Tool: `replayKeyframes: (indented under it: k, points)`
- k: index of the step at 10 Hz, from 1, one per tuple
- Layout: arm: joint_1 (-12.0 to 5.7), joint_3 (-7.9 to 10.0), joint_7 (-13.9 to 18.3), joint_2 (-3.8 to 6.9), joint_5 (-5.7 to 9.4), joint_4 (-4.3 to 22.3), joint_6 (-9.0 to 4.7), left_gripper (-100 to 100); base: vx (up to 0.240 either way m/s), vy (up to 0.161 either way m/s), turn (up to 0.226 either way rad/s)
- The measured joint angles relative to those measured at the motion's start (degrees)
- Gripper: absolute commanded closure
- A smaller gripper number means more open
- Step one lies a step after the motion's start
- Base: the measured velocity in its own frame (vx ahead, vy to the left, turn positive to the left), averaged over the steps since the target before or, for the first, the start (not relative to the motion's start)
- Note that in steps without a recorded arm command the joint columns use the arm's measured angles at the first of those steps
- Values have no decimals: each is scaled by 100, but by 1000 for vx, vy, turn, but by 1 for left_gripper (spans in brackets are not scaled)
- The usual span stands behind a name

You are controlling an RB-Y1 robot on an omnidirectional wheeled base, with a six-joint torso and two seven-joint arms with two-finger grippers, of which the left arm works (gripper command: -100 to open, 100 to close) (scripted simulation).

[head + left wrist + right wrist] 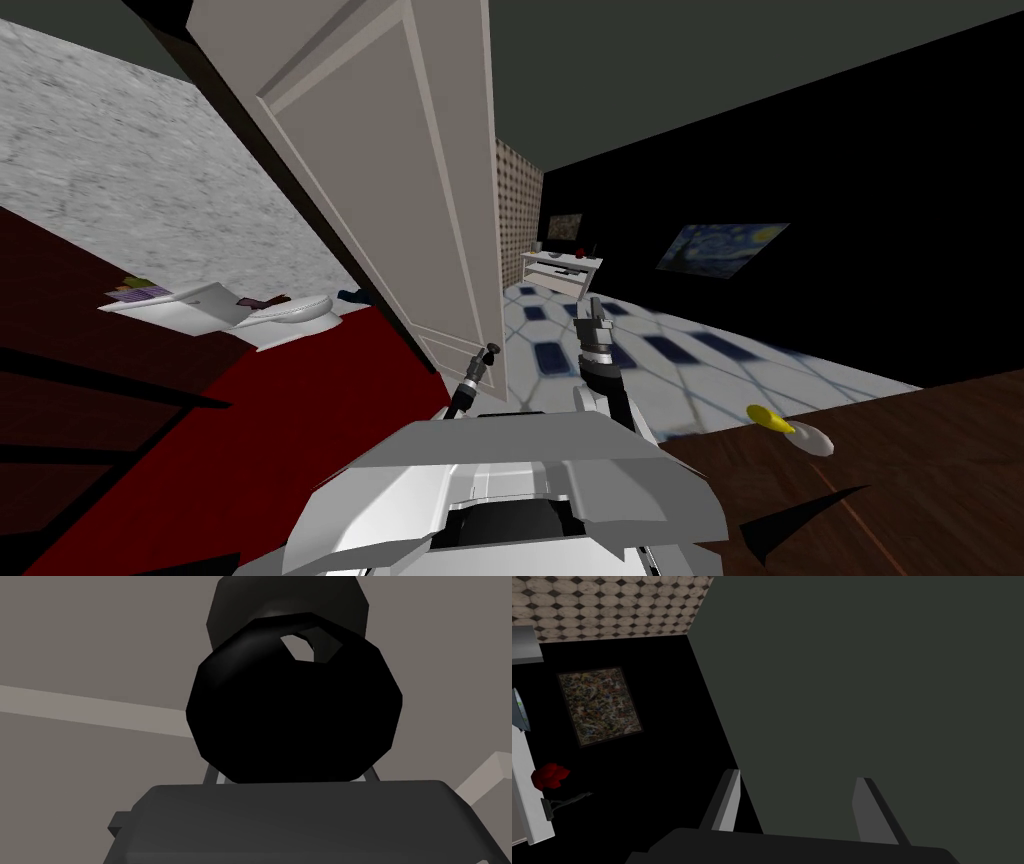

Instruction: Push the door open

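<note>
1. Now, L gripper [483, 360] sits right up against the black door knob [295, 706]. In L wrist view the finger roots peek out either side of the knob, spread wide. Tips are hidden behind it, so can't tell if they touch or clamp anything.
2. R gripper [797, 776] is raised just R of the leaf's free edge, fingers wide apart w/ nothing btwn them. Looks idle.
3. Pale panelled door [400, 170] stands part open, slanting across head view, knob low near its free edge.
4. Step, as I read it: mid-push. The gap is there but prob. not wide enough for the base to pass.
5. Next move calls for pressing on the knob side, far from the hinge for leverage. The wrist should follow the leaf's arc so the gripper doesn't slide off the round knob.
6. Edges: the free edge runs close beside the R forearm. I'd hold that arm out to the R so it doesn't catch.
7. Room: tiled floor [640, 350] beyond the gap is open, w/ a white cabinet [560, 268] well back and a black area to the R.
8. L of the leaf, a toilet [290, 315] stands on red floor [300, 420]. Can't tell if the swing reaches it.
</note>
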Motion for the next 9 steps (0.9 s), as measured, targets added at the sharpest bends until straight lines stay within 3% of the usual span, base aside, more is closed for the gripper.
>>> replayKeyframes:
  k: [4, 7, 8, 9]
  points:
    - [-83, -91, 503, -44, 246, 72, 57, 100, 32, -14, 12]
    - [-200, -164, 912, -92, 440, 275, -8, 100, 29, -21, 20]
    - [-304, -198, 1077, -158, 546, 471, -56, 100, 38, -21, 5]
    - [-281, -217, 1197, -153, 596, 429, -44, 100, 27, -22, 14]
